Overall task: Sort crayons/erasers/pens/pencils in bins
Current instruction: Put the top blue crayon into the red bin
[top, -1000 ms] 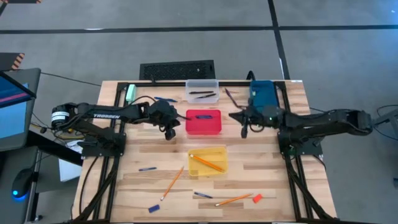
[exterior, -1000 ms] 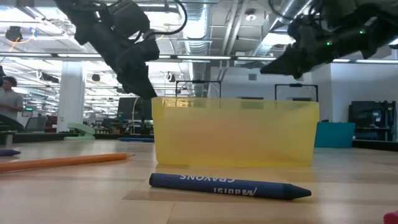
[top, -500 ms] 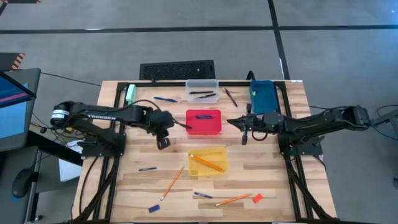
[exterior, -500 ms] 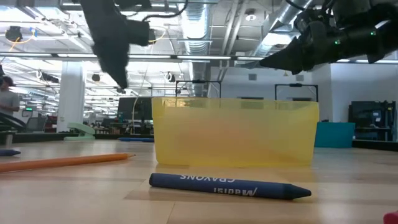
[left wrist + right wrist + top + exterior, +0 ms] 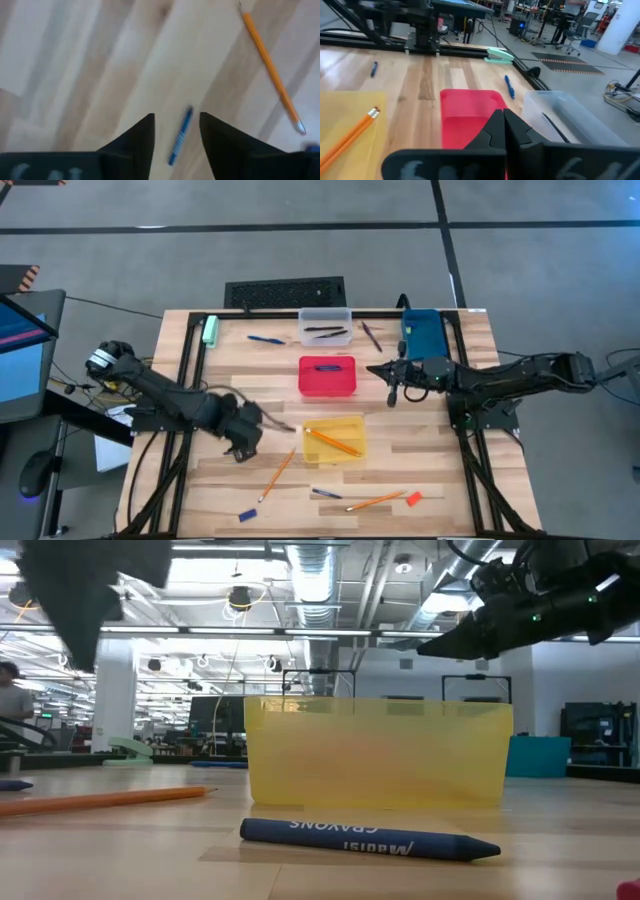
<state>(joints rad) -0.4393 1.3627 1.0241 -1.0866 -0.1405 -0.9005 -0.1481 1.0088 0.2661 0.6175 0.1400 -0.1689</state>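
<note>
My left gripper [image 5: 240, 448] [image 5: 176, 117] points down, open, over a short blue crayon [image 5: 180, 136] that lies flat on the wooden table, left of the yellow bin [image 5: 334, 438]. Its fingers stand on either side of the crayon and above it. An orange pencil [image 5: 270, 70] lies close by. My right gripper [image 5: 385, 372] [image 5: 504, 125] hovers shut, holding nothing, just right of the red bin [image 5: 327, 376]. The clear bin [image 5: 325, 327] holds dark pens, the yellow bin two pencils [image 5: 335, 442]. The blue bin [image 5: 422, 332] stands at the far right.
Near the front edge lie a pencil [image 5: 280, 473], another pencil [image 5: 375, 501], a dark pen [image 5: 325, 493], an orange-red eraser [image 5: 413, 498] and a blue crayon [image 5: 247, 514]. At the back lie a blue pen [image 5: 265, 339], a dark pen [image 5: 370, 335] and a pale green stapler [image 5: 211, 330].
My left gripper has swung from beside the red bin's left side toward the table's near edge and somewhat to the left. It has tipped over and now points down above the blue crayon. My right gripper has kept its place.
</note>
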